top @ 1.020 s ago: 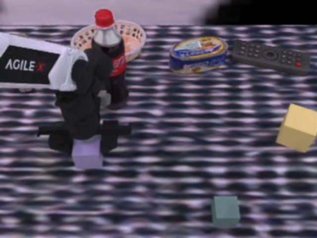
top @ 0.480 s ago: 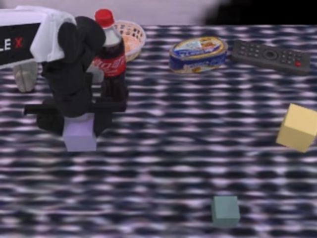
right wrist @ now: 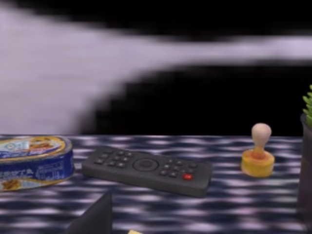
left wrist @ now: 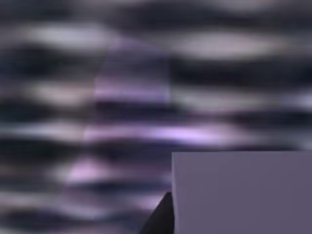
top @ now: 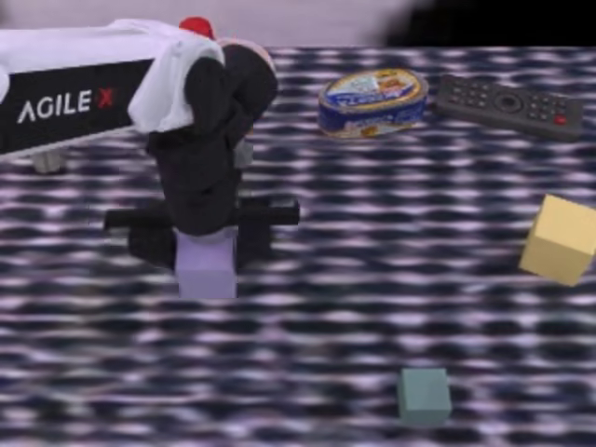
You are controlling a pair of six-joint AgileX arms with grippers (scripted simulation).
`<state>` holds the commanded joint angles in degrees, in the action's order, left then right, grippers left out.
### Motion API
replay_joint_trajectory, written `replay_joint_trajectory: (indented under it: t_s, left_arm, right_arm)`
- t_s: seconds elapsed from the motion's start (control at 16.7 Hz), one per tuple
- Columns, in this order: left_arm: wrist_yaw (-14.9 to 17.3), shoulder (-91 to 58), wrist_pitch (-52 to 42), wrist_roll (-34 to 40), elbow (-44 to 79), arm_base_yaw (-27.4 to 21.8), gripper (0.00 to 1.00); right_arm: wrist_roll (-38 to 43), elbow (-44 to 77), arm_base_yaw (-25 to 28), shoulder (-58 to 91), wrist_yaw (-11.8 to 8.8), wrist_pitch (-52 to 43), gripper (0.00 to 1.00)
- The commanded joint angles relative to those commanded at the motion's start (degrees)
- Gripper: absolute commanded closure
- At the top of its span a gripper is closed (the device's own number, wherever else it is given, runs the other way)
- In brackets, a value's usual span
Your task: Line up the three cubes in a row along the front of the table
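Note:
My left gripper (top: pixel 205 250) is shut on the lavender cube (top: pixel 206 267), left of the table's middle. In the left wrist view the cube (left wrist: pixel 241 192) fills the corner, with one dark fingertip (left wrist: pixel 160 219) pressed against its side. The teal-green cube (top: pixel 425 395) sits near the front edge, right of centre. At the right edge rests the larger pale yellow cube (top: pixel 560 238). My right arm is out of the top view, parked at the right.
A blue oval tin (top: pixel 373 101) and a black remote (top: pixel 510 105) lie at the back. The left arm hides most of a cola bottle, leaving only its red cap (top: pixel 196 25). A yellow stamp (right wrist: pixel 258 158) stands beyond the remote (right wrist: pixel 146 169).
The left gripper carried the lavender cube first back and left, then to the right. The arm now covers the bottle and the basket. The other cubes have not moved.

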<state>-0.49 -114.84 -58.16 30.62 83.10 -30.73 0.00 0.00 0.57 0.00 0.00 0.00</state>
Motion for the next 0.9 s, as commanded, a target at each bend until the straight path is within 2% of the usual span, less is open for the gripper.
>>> replay_joint_trajectory:
  t_s: [0.24,0.42,0.54,0.9]
  left_arm:
    - [-0.1,-0.8,-2.5,13.4,2.8,-14.2,1.00]
    - [-0.1,-0.5,-3.5,20.6,4.2,-21.4,1.00]
    - [-0.2,-0.2,-3.7,22.3,4.5,-23.2,1.00]
    - [-0.2,-0.6,-2.6,22.2,3.7,-23.0,1.00]
  right_arm:
    - [0.0,0.0,0.0,0.0,0.0,0.0,0.00]
    - [0.0,0.0,0.0,0.0,0.0,0.0,0.00]
    - [0.0,0.0,0.0,0.0,0.0,0.0,0.00]
    - [0.0,0.0,0.0,0.0,0.0,0.0,0.00]
